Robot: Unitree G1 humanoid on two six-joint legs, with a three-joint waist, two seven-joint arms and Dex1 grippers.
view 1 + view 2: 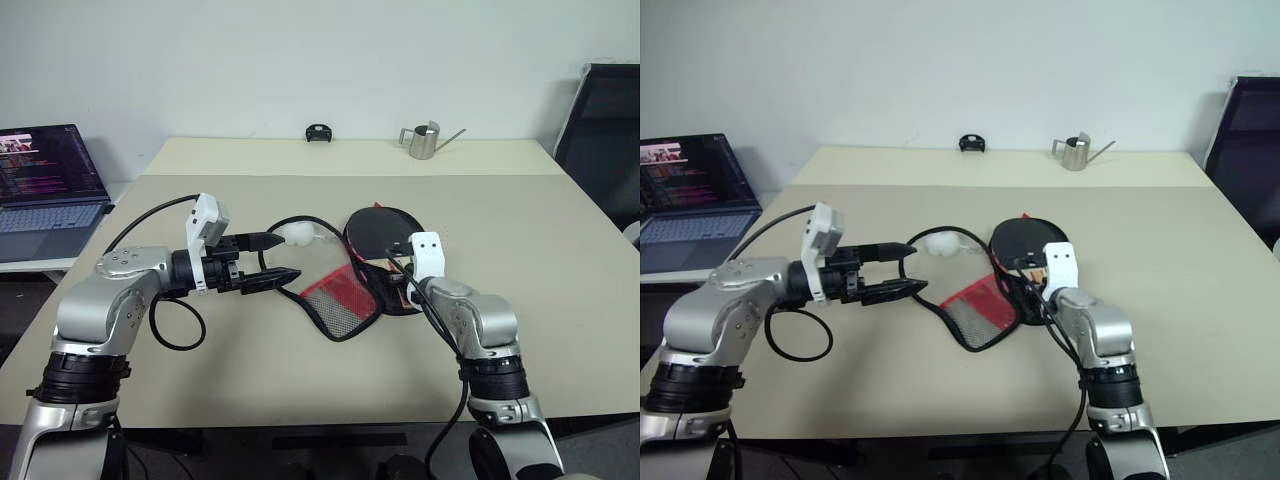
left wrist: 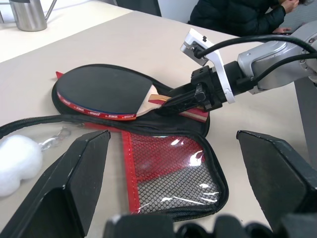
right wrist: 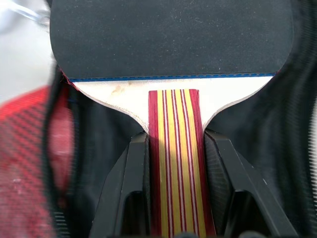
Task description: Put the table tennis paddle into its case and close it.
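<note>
Right wrist view: right gripper [image 3: 174,191] clamps the table tennis paddle's [image 3: 171,39] handle, paddle lying on the open case [image 1: 345,300]. Left gripper [image 1: 272,260] hangs wide at the case's nine o'clock.

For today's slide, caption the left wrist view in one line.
Right end effector lays the paddle into the open case.

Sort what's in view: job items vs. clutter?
Job: paddle, held by its handle in the right gripper; open case under it; open left gripper.
Clutter: watering can, laptop, small black gadget.
</note>
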